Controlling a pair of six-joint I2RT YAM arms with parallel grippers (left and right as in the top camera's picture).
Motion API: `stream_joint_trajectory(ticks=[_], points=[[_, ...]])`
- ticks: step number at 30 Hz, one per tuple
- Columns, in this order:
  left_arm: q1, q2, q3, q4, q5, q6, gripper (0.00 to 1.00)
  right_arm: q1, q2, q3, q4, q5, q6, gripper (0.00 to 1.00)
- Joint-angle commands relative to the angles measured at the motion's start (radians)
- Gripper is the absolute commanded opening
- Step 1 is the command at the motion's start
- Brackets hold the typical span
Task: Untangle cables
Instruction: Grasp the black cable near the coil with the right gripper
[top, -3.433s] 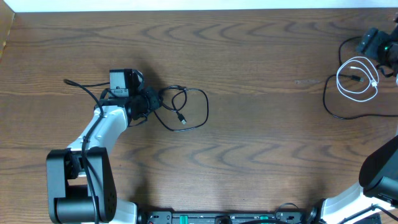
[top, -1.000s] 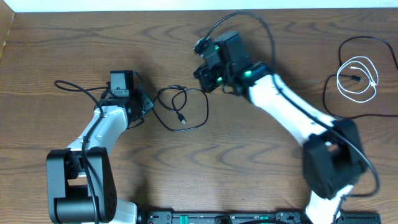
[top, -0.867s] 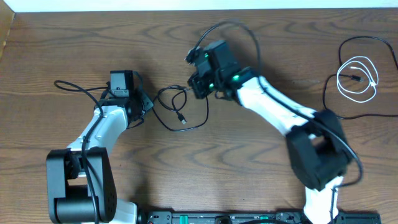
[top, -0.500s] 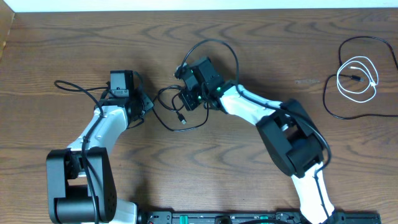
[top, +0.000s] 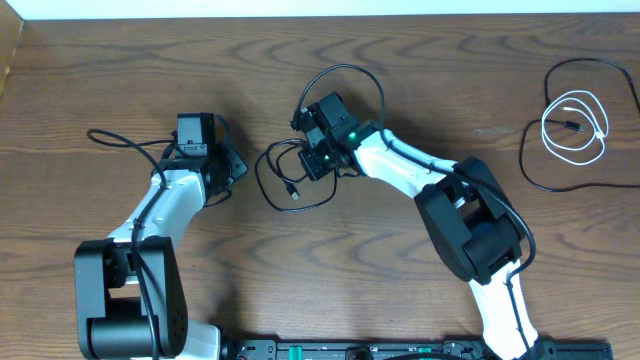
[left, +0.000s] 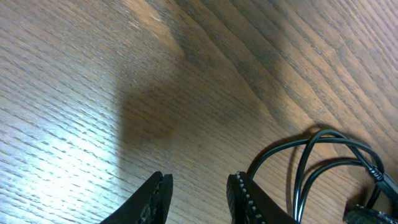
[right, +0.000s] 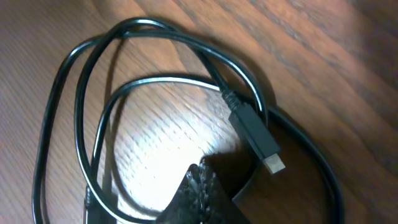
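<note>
The black cable (top: 292, 188) lies in a loose coil at the table's middle left, and its plug end (right: 252, 134) shows in the right wrist view. My right gripper (top: 308, 165) hovers over that coil, shut (right: 202, 179), with the black cable between its fingers. Just left of the coil is my left gripper (top: 235, 168), low over bare wood. It is open (left: 198, 193) and empty, and the black cable (left: 323, 132) curves past to the right of its fingers. The white cable (top: 601, 122) lies coiled on its own at the far right.
A thin black wire (top: 527, 165) loops round the white cable at the right edge. Another black wire (top: 120, 138) trails off left from the left arm. The right arm's own wire (top: 350, 72) arches above its wrist.
My right arm has swung from the far right of the table, across the back, down onto the black coil, and the coil's loops have shifted slightly. The left jaws are open as wide as before.
</note>
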Motion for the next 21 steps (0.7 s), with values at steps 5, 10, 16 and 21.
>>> stream_joint_trajectory(ticks=[5,10,16,21], points=[[0.007,-0.007,0.003,-0.024,0.015,-0.009,0.37,-0.006,0.042,0.124,-0.158,-0.127,-0.095,0.28],[0.007,-0.007,0.003,-0.041,0.015,-0.009,0.38,-0.003,0.042,0.203,-0.202,-0.205,-0.100,0.42],[0.007,0.002,0.002,-0.052,0.016,-0.009,0.45,0.003,0.045,0.198,-0.198,-0.272,-0.101,0.44],[0.007,0.042,0.002,-0.031,0.055,-0.009,0.52,0.021,0.061,0.196,-0.198,-0.270,-0.130,0.46]])
